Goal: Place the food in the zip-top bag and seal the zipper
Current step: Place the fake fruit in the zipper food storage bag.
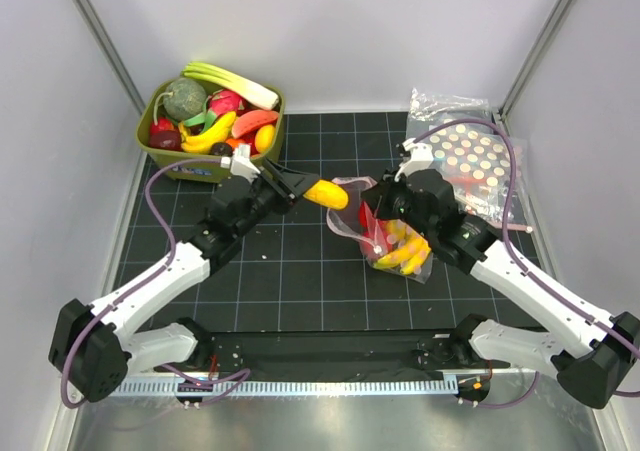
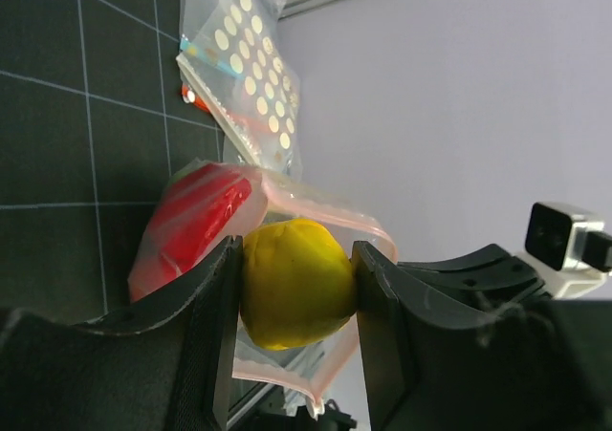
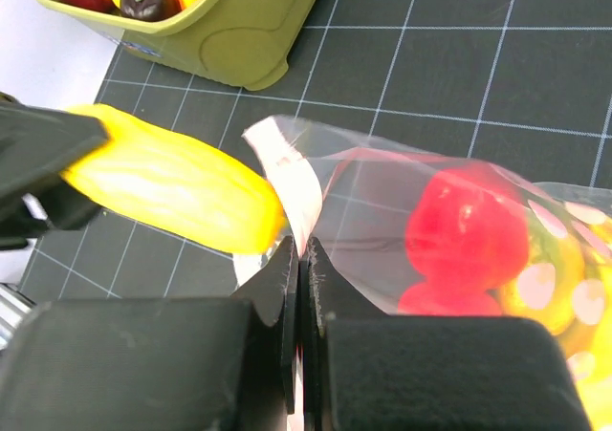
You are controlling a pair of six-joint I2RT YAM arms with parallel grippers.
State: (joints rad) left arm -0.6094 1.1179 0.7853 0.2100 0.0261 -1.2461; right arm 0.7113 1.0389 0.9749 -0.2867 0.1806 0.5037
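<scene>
reaches rightward over the mat (image 1: pixel 300 271) with the left gripper (image 1: pixel 298 185), clamped sideways on the yellow fruit (image 2: pixel 292 283) just at the mouth of the bag (image 1: pixel 390 261). stretches in from the right with the right gripper (image 3: pixel 301 259), pinched shut on the zipper (image 3: pixel 292 178), mouth held up. shows red fruit (image 3: pixel 467 226) and bananas (image 1: pixel 405 249) inside.

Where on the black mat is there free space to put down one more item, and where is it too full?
Free: the far strip of the mat between the green basket and the dotted bags, and the near middle, in front of the zip-top bag. Crowded: the centre, where left gripper and right gripper meet at its mouth.
</scene>
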